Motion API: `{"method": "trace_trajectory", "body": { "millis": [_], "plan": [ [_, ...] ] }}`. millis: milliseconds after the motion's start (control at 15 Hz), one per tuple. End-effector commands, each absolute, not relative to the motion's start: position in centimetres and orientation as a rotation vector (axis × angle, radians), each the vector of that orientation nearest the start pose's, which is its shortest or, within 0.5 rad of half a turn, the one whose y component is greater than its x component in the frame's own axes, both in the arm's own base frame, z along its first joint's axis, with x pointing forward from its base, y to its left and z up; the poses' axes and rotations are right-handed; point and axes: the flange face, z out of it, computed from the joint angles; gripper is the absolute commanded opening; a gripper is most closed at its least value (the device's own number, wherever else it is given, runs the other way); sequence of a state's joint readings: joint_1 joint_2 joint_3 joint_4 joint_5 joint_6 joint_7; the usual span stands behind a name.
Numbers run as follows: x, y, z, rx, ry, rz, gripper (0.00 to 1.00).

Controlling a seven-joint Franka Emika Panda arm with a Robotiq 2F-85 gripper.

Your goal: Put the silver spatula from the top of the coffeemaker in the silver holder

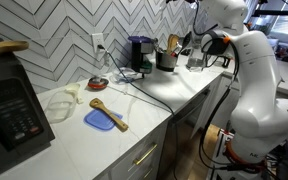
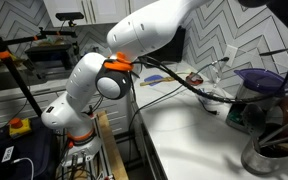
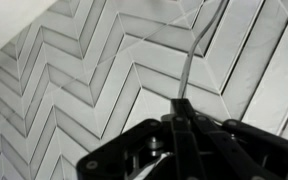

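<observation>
In the wrist view my gripper (image 3: pixel 182 108) is shut on the thin silver spatula handle (image 3: pixel 191 62), which runs up from between the fingertips against the herringbone tile wall. The spatula's blade is out of view. The black coffeemaker (image 1: pixel 139 52) stands at the back of the counter, with the shiny steel holder (image 1: pixel 167 59) and its wooden handles right beside it. The holder also shows at the lower right of an exterior view (image 2: pixel 267 152). My hand is raised above them, cut off by the top edge of both exterior views.
A large black microwave (image 1: pixel 9 105) stands at the near end of the white counter (image 1: pixel 149 108). A blue lid (image 1: pixel 98 121), a wooden spoon (image 1: pixel 111 111), a clear bag (image 1: pixel 64 98) and a small bowl (image 1: pixel 97 83) lie on it. A glass jug (image 1: pixel 196 58) stands past the holder.
</observation>
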State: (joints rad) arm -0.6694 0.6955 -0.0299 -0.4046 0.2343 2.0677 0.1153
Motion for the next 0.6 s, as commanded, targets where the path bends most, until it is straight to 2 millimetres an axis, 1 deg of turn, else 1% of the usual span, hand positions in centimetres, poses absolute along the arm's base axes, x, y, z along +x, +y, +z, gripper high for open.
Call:
{"method": "trace_trajectory", "body": {
  "millis": [0,133,200,400,467,533],
  "plan": [
    [52.5,-44.9,82.2,-2.625,1.086,-1.782,0.01],
    [50.7,-45.2,84.6,-2.573,1.115,-1.967,0.01],
    [50.1,-45.2,85.5,-2.551,1.130,-2.053,0.01],
    [47.8,-44.8,88.4,-2.514,1.158,-2.304,0.01],
    [47.0,-45.3,88.7,-2.473,1.255,-2.324,0.01],
    [48.5,-44.9,87.7,-2.505,1.154,-2.257,0.02]
  ]
}}
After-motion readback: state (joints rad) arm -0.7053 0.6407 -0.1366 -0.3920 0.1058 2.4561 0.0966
